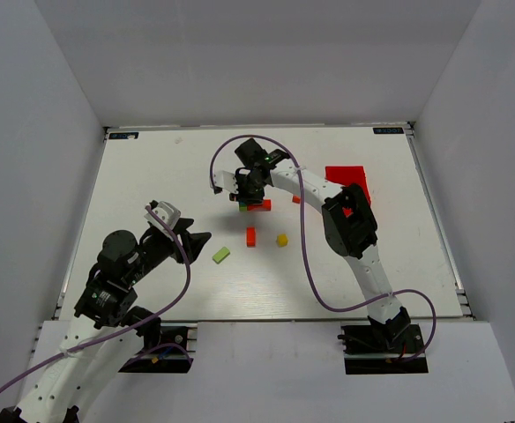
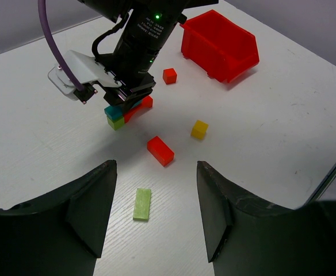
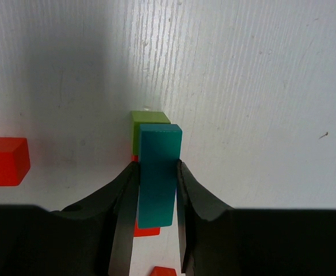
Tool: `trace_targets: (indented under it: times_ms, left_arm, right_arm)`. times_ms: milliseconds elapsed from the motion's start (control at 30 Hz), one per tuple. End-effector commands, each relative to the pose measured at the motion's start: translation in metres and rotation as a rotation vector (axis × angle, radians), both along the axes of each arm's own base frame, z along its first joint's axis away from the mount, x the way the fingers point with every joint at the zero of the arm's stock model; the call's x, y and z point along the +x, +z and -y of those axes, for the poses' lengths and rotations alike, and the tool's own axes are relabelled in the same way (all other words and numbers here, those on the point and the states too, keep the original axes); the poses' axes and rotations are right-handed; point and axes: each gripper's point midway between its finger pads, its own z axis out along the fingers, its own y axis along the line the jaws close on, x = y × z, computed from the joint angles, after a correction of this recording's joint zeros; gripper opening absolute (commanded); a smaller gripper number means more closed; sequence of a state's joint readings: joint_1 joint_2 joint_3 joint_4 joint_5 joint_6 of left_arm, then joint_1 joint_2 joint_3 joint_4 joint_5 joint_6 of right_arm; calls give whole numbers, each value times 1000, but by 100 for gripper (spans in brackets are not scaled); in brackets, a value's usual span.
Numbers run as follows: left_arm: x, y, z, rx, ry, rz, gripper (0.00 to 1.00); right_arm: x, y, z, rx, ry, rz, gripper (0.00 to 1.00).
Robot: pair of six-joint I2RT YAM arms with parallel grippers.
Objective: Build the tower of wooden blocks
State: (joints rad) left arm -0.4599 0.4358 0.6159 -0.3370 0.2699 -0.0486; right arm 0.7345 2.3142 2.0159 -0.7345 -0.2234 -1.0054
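White surface (image 1: 152, 176), pale grey walls (image 1: 240, 53) around; right end effector (image 3: 156, 167) clamps a teal wooden bar (image 3: 156, 190) mid-surface; left end effector (image 2: 155, 179) half-spread, empty.

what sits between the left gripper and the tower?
Left wrist view: a lime green bar lying flat by the left gripper, then a red bar slightly right of the line to the wood block tower.
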Motion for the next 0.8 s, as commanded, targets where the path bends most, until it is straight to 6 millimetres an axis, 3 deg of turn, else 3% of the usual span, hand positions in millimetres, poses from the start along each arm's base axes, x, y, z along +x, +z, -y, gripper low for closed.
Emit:
trace_targets:
  times_ms: [0,767]
  left_arm:
    - [0,5,-1,-1,-2,8,68]
    - [2,3,-2,3,7,0,69]
  right_arm:
    - [-1,9,-10,32,18,-4,13]
    - [-3,7,-8,30,19,-19,14]
